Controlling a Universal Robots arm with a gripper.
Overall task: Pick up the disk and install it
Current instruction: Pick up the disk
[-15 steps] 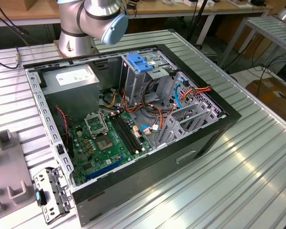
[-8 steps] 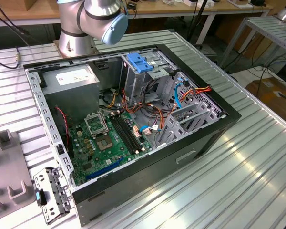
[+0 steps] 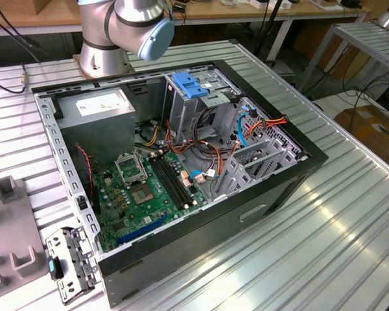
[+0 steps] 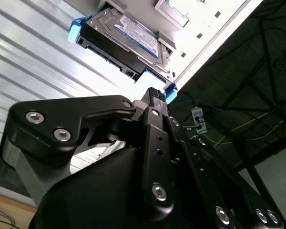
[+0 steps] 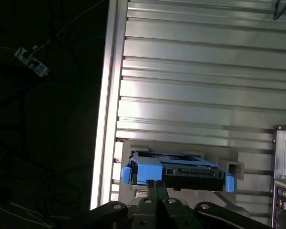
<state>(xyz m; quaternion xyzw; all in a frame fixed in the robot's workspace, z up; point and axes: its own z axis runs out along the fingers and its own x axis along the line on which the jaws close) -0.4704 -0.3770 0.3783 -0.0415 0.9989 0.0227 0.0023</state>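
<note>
Disk is seen in the second wrist view just beyond the gripper, whose fingers are closed together, empty; in the first wrist view it is seated in a grey holder on the ribbed table; in the exterior view an open computer case is shown.

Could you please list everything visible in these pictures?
Flat hard drive with bright blue plastic rails: one, dark and blue, on a pale holder, in both wrist views.
Ribbed aluminium table: one, silver, under everything.
Open metal computer case: one, black, on the table.
Printed motherboard: one, green, on the case floor.
Slotted plastic bracket: one, paler blue, atop the case's drive cage.
Robot arm: one, silver with a blue-grey cap, beside the case.
Pincer: one, black, shut, close to the hard drive.
</note>
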